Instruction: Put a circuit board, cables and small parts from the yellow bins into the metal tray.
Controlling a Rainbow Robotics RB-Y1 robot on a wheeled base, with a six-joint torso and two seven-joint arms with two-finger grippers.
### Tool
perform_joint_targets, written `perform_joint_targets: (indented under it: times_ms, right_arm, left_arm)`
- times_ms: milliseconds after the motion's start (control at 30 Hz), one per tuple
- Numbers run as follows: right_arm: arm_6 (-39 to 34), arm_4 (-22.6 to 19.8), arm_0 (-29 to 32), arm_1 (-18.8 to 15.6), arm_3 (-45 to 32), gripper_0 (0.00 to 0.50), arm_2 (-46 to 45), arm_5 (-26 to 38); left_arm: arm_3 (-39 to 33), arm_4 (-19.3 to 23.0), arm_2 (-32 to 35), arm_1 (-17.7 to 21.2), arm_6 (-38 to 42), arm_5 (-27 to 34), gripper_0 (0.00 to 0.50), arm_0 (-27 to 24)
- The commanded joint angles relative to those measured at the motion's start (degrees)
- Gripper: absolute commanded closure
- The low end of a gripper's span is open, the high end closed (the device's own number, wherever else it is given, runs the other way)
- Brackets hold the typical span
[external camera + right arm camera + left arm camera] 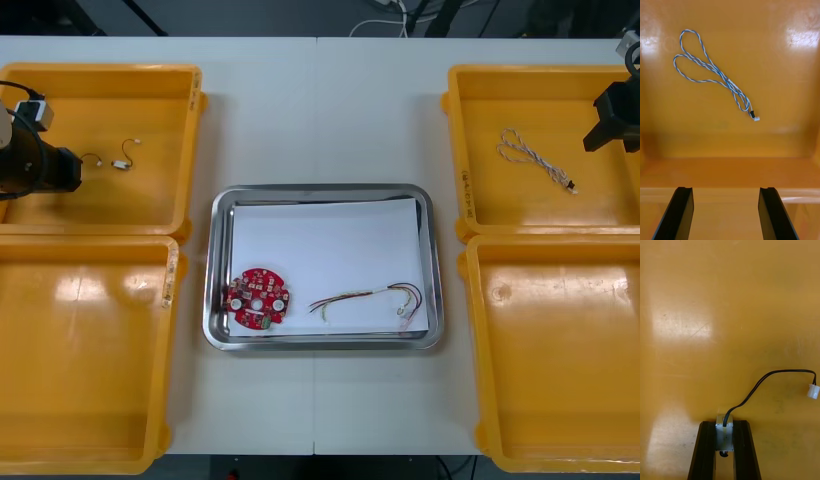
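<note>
While the small metal part (724, 435) sits clamped between the fingers of my left gripper (724, 424), its black cable (767, 375) runs out ahead of the fingertips to a white plug (813, 391). Part and cable are over the floor of the far left yellow bin (100, 72), near its outer edge. I can't tell whether the part is lifted off that floor.

What matters to me is the direction from here. The metal tray (320, 189) lies to the gripper's right and closer to the table's near edge, with the bin's inner wall between them. The cable trails toward that same side, so I judge the plug would reach the wall first and needs height to clear it.

A red circuit board (259, 298) occupies the tray's near left corner, and a red and yellow cable (365, 297) lies along its near edge.

My right gripper (726, 189) hovers with fingers apart at the outer edge of the far right yellow bin (540, 72). The twisted blue and white cable (720, 75) lies slantwise ahead of it.
</note>
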Motion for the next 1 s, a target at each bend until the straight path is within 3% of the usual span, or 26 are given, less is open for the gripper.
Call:
perform_joint_targets:
  times_ms: [33, 200, 567, 833, 1000]
  right_arm:
    - [1.32, 0.8, -2.9, -2.15, 1.11, 0.0, -1.74, -2.36]
    - [1.85, 1.5, -2.9, -2.15, 3.84, 0.0, -3.41, -4.73]
    - [3.87, 4.05, -2.9, -2.33, 8.15, 0.0, -6.04, -8.86]
    - [6.25, 1.41, -4.75, -2.33, 15.35, 0.0, -5.34, -13.52]
    - [8.0, 0.97, -4.92, -2.33, 15.88, 0.0, -3.85, -14.84]
  left_arm:
    - [0.39, -0.26, -0.17, -0.33, -3.44, 0.97, 0.5, -0.86]
    - [-1.63, -0.96, 0.98, 0.03, -3.18, 3.87, 0.5, -0.86]
    - [-10.95, -5.79, 6.51, 0.03, -2.13, 17.15, 0.5, -0.86]
    - [-21.32, -10.71, 9.41, -0.41, -0.19, 30.86, 0.5, -0.59]
    - [-28.88, -12.21, 10.47, -0.68, 1.39, 37.45, 0.499, 1.17]
